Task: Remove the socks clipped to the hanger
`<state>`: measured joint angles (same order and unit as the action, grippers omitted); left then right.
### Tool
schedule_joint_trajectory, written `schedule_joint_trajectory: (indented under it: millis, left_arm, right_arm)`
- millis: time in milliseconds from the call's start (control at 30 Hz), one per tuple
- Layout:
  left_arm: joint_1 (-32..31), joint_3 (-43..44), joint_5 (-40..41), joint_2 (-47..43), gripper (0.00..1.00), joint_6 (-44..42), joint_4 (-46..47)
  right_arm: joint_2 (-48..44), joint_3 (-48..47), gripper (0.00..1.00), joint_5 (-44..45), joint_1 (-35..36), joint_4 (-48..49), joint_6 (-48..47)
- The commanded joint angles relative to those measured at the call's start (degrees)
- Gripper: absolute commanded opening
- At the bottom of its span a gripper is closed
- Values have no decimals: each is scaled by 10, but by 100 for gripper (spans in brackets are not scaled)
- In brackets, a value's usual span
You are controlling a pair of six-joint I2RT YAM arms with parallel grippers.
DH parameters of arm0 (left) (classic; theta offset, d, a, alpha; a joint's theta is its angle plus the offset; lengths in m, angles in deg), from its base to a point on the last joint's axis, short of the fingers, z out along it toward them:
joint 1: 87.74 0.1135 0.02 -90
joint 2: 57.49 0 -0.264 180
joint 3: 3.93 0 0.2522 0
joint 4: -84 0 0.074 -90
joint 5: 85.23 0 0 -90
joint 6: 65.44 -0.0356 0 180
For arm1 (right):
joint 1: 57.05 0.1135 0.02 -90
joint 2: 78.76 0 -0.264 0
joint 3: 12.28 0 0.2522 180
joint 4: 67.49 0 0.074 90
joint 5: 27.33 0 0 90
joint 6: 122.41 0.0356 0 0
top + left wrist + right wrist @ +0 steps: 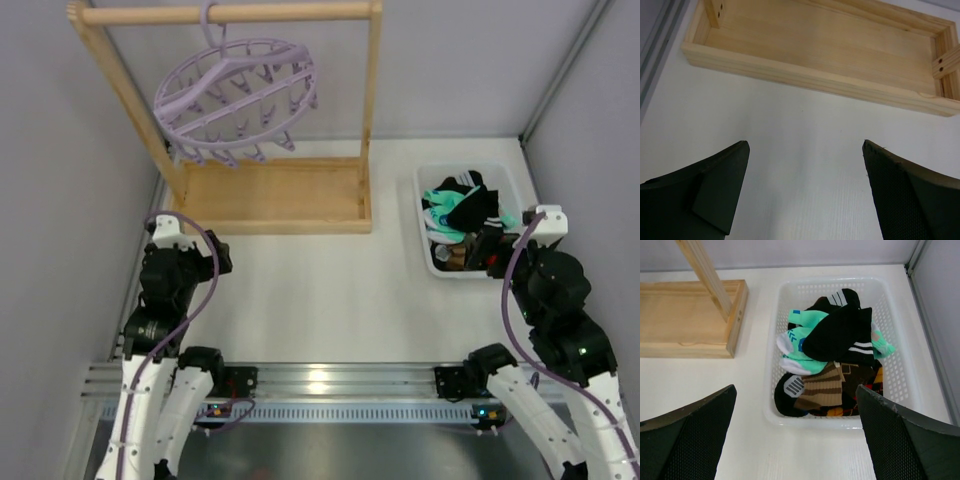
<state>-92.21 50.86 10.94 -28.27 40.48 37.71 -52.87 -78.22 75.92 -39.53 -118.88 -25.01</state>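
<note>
hanger (pixel 232 95) hangs on rack (pixel 300 12) | socks (pixel 832 357) heaped in basket (pixel 812 289) (white mesh) | left gripper (pixel 805 192) wide | right gripper (pixel 795 435) wide

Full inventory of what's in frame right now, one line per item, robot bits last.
hanger: one, lilac, hooked on the rack's top bar, no socks on its clips
socks: a pile, exact count unclear; black, teal-and-white, brown-tan striped, dark patterned; all in the basket
wooden rack: one, light wood, far left of the table
basket: one, white, perforated, far right of the table
table: one, white, under everything
left gripper: one, black, open, empty, over bare table near the rack's base
right gripper: one, black, open, empty, above the basket's near edge
</note>
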Motion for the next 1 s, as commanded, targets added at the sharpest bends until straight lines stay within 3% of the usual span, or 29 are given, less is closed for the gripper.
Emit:
schedule_joint_trajectory:
  millis: [0, 167, 967]
  left_arm:
    - [-29, -4, 32, -49, 98, -16, 34]
    - [-53, -5, 52, -82, 98, -23, 33]
    - [-54, -2, 25, -88, 98, -30, 36]
  right_arm:
    - [-28, -13, 99, 118, 51, -53, -10]
    - [-49, -18, 99, 164, 88, -79, -8]
    - [-48, -22, 100, 164, 88, -87, -2]
